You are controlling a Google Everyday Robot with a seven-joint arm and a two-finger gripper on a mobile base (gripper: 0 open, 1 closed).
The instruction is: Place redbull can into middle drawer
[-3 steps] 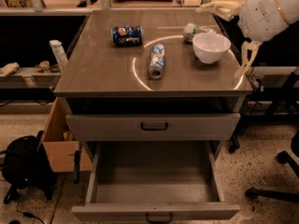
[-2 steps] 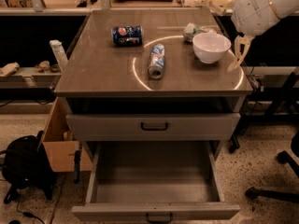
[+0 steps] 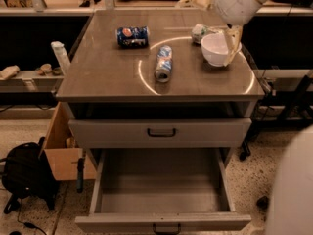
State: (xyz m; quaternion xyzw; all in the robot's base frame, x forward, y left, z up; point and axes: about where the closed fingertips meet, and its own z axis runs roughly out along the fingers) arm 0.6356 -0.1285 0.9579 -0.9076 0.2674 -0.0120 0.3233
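Note:
The redbull can (image 3: 163, 63), slim and silver-and-blue, lies on its side near the middle of the brown table top (image 3: 107, 77). The middle drawer (image 3: 105, 190) stands pulled open below, its deep grey tray empty, with a dark bar handle (image 3: 166, 227) at the front edge. My gripper (image 3: 233, 45) hangs from the white arm (image 3: 237, 1) at the table's back right, over the right side of a white bowl (image 3: 215, 49). It is well to the right of the can and holds nothing that I can see.
A stubby dark blue can (image 3: 132, 36) lies at the back left of the table. A small pale object (image 3: 198, 31) sits behind the bowl. A shut grey drawer front (image 3: 159, 131) is above the open tray. A cardboard box (image 3: 61, 153) and black backpack (image 3: 24, 177) stand on the floor at left.
My arm and gripper have moved left and further over the table, from beside its right edge to above the white bowl. The cans and drawers have not moved.

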